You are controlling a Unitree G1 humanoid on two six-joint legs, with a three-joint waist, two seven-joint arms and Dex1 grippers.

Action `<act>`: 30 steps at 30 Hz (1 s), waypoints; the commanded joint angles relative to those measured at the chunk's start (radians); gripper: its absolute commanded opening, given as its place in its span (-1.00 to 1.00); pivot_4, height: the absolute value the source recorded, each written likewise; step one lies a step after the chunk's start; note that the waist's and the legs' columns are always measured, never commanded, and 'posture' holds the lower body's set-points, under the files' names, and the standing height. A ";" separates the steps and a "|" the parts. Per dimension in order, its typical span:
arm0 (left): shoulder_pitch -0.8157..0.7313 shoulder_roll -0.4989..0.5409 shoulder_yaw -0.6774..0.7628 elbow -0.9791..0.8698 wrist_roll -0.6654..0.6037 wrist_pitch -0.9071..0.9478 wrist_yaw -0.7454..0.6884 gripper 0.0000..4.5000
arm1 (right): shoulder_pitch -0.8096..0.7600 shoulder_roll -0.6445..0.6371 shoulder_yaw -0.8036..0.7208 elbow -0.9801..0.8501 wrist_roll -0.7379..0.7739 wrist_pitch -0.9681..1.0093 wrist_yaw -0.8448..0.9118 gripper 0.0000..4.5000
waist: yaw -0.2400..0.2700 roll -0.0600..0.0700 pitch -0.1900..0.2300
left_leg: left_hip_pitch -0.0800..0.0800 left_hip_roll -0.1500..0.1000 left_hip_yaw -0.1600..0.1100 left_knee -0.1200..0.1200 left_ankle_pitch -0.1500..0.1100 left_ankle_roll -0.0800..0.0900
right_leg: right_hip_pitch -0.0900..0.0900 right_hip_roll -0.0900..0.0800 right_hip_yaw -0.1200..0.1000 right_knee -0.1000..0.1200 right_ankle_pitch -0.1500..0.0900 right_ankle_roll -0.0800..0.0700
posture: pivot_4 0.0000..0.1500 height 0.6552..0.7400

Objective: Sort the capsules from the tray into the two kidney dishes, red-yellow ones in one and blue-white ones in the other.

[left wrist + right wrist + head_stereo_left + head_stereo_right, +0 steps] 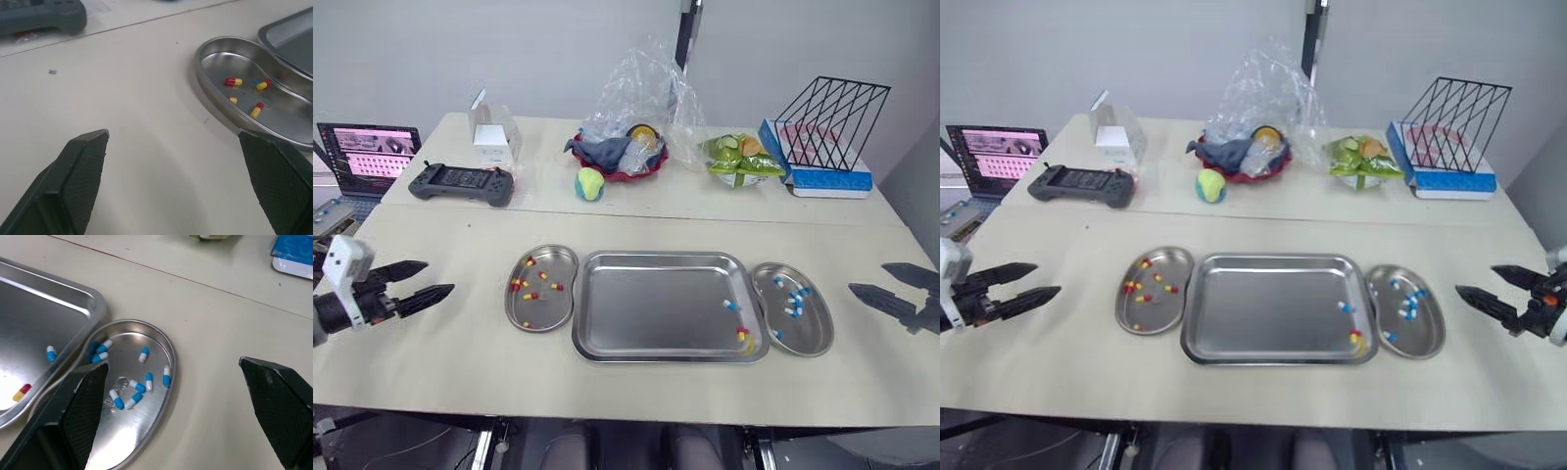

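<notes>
Near the table's [460, 343] front edge, midway along it, lies the tray [646, 304]. Against its short sides sit the left dish [558, 311], holding red-yellow capsules [533, 294], and the right dish [810, 330], holding blue-white capsules [793, 305]. The left gripper [438, 276] and right gripper [867, 277] hover by the table's side edges, jaws spread. One blue-white capsule [731, 305] and one red-yellow capsule [742, 334] lie at the tray's right end.

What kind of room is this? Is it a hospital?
Probably not. It looks like a robot practice room or office: the steel tray and capsules share a plain table with a laptop, a game controller and a toy ball.
</notes>
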 commanded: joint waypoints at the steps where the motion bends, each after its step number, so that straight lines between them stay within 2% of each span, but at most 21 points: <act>1: 0.004 0.021 0.052 0.032 -0.025 -0.078 -0.013 0.98 | 0.000 0.004 -0.037 0.037 -0.008 -0.048 -0.001 1.00 | 0.001 0.000 0.000 | 0.001 0.000 0.000 0.000 0.000 0.000 | 0.000 0.000 0.000 0.000 0.000 0.000 | 1.00 0.54; 5: 0.027 -0.003 0.045 0.032 -0.029 -0.132 -0.022 0.98 | -0.023 0.018 -0.028 0.066 0.000 -0.064 -0.007 1.00 | -0.005 0.000 0.000 | 0.001 0.001 0.001 -0.001 0.000 0.000 | 0.000 0.000 0.000 0.000 0.000 -0.001 | 1.00 0.54; 15: 0.006 0.013 0.047 0.072 -0.041 -0.170 -0.017 0.98 | -0.053 0.007 -0.017 0.078 -0.004 -0.054 0.010 1.00 | -0.010 0.000 0.000 | 0.001 0.001 0.002 -0.002 0.000 0.000 | -0.001 0.000 0.001 0.001 0.000 -0.001 | 1.00 0.54; 20: 0.013 0.015 0.048 0.041 -0.078 -0.109 -0.052 0.98 | -0.071 -0.003 -0.005 0.080 -0.004 -0.041 0.011 1.00 | -0.012 0.000 0.000 | 0.001 0.001 0.002 -0.002 0.000 0.000 | -0.001 0.000 0.001 0.001 0.000 -0.001 | 1.00 0.54; 22: 0.038 0.022 0.029 -0.026 -0.103 -0.061 -0.100 0.98 | -0.064 -0.004 -0.005 0.041 0.008 -0.016 0.010 1.00 | -0.012 0.000 0.000 | 0.001 0.001 0.002 -0.002 0.000 0.000 | -0.001 0.000 0.001 0.001 0.000 -0.001 | 1.00 0.54; 25: 0.069 0.020 0.001 -0.110 -0.091 -0.084 -0.136 0.98 | -0.035 -0.007 0.007 -0.053 0.025 0.029 0.021 1.00 | -0.012 0.000 0.000 | 0.001 0.001 0.002 -0.002 0.000 0.000 | -0.001 0.000 0.001 0.001 0.000 -0.001 | 1.00 0.54; 30: 0.076 0.021 -0.012 -0.185 -0.119 -0.044 -0.174 0.98 | -0.001 -0.016 0.030 -0.207 0.043 0.113 0.023 1.00 | -0.012 0.000 0.000 | 0.001 0.002 0.001 -0.002 0.000 0.000 | -0.001 0.000 0.001 0.001 0.000 -0.002 | 1.00 0.54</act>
